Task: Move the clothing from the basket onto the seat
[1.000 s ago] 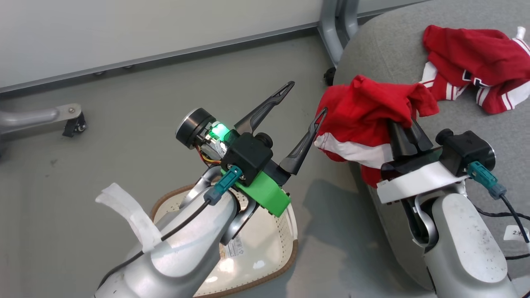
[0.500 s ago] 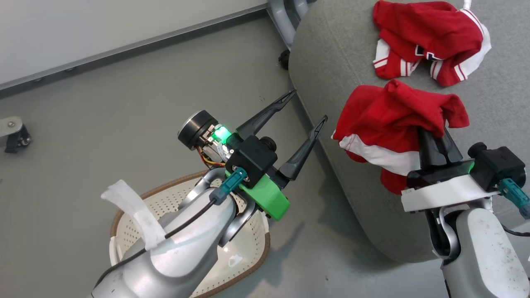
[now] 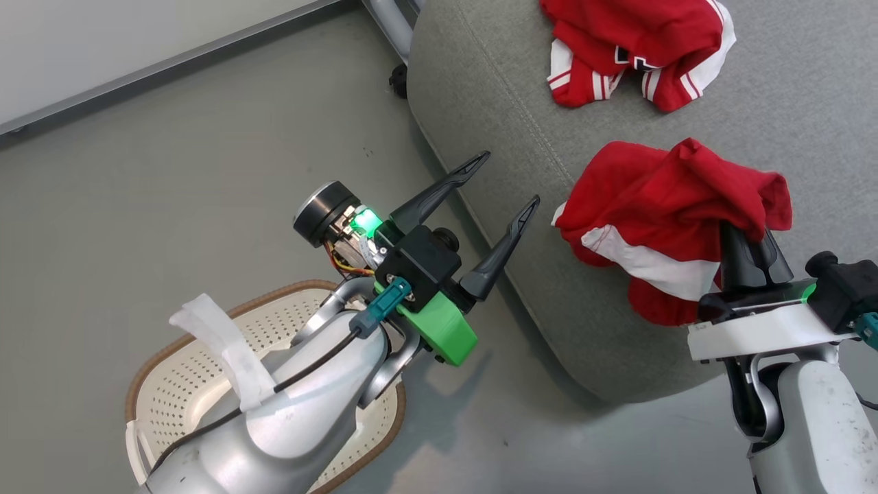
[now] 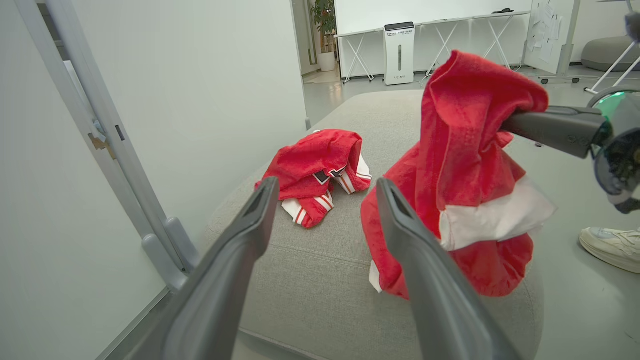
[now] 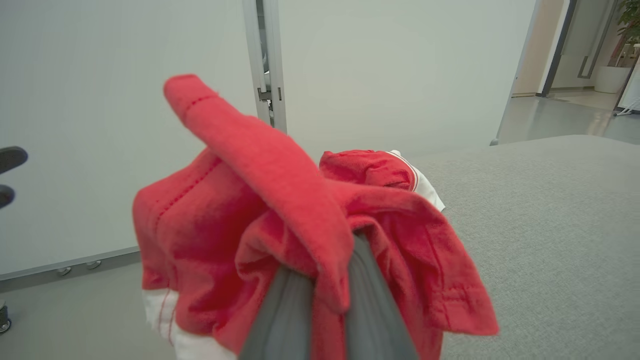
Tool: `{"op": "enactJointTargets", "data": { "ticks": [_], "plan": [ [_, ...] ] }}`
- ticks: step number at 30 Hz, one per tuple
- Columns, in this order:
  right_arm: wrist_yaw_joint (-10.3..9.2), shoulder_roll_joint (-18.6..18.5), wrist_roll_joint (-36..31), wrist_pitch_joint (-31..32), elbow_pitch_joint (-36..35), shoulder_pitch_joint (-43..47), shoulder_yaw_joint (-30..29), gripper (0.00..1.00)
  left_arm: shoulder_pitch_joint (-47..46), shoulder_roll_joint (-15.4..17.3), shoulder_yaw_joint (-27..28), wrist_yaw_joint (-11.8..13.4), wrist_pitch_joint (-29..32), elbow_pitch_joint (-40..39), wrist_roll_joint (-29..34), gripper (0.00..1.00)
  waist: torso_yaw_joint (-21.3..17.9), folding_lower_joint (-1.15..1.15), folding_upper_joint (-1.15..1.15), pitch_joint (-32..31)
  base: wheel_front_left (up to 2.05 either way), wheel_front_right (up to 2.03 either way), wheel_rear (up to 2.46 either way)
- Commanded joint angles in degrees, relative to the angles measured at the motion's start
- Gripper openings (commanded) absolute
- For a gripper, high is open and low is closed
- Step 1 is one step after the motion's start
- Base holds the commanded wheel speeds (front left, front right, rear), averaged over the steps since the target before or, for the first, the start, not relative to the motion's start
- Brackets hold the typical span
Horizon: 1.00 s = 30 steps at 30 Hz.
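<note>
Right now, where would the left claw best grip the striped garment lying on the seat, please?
Probably its humped red fold on top, with the left claw coming down from above: the striped garment lies crumpled on the seat, and its flat striped edges offer little to pinch.

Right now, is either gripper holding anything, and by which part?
The right gripper is shut on a red garment, pinching a bunched fold at its top. The left gripper is open, empty.
</note>
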Motion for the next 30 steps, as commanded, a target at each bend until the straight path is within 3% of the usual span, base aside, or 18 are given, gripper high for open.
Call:
{"op": "enactJointTargets", "data": {
  "ticks": [1,8,16,30],
  "plan": [
    [-0.06,-0.1,0.1,-0.2,-0.1,0.2,-0.4,0.00,-0.3,0.6,0.0,0.3,-0.3,0.0,-0.1,1.00,-0.5,0.00,0.47,0.2,0.00,0.00,0.00],
    [-0.06,-0.1,-0.6,-0.2,-1.3,-4.1,-3.2,0.00,-1.1,1.2,-0.2,0.3,-0.2,-0.6,0.1,1.00,0.4,0.00,0.47,2.2,0.00,0.00,0.00],
    [-0.06,-1.1,-3.1,-0.2,-2.9,-15.3,-7.1,0.00,-2.8,2.5,0.2,0.7,0.5,-1.9,0.6,1.00,2.2,0.00,0.47,7.4,0.00,0.00,0.00],
    [-0.06,-10.7,-3.8,-0.2,4.3,-40.5,-14.4,0.00,-7.2,4.8,-0.1,0.3,2.1,-5.0,2.5,1.00,5.2,0.00,0.47,18.8,0.00,0.00,0.00]
  ]
}}
